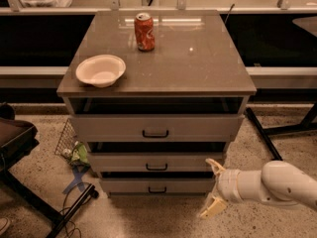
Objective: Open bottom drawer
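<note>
Well, my cream two-finger hand (213, 187) hovers open and empty low by the right end of the grey-brown table's (198, 68) drawers; the grey-beige bottom drawer (124, 186) is not yet gripped.

Single camera, seemingly head-high, looks down at the cabinet (198, 68) front; gripper (208, 188) lower right.

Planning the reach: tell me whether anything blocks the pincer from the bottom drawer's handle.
Nothing visible does. The open pincer sits at the right end of the bottom drawer, and its black handle at mid-front is uncovered.
</note>
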Tool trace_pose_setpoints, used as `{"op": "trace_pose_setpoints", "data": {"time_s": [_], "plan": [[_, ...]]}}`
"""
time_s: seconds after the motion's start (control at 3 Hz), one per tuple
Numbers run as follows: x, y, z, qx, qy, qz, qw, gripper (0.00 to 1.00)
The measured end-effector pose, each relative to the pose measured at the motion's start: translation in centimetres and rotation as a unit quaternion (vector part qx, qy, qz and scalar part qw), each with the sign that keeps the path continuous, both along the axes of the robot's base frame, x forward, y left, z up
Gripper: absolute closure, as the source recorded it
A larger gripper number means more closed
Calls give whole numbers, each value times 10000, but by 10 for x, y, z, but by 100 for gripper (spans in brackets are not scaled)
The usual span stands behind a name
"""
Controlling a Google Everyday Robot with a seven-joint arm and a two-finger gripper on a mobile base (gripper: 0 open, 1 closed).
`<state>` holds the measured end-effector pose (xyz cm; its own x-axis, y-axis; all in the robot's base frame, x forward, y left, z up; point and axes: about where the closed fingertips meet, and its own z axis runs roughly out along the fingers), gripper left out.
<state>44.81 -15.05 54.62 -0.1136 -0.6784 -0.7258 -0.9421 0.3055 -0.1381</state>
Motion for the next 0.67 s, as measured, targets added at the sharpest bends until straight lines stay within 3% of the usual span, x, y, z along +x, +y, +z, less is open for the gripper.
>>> {"op": "trace_pose_setpoints", "data": {"time_s": [0.67], "plan": [[-7,4,-94,-158,93,579,9982,0]]}}
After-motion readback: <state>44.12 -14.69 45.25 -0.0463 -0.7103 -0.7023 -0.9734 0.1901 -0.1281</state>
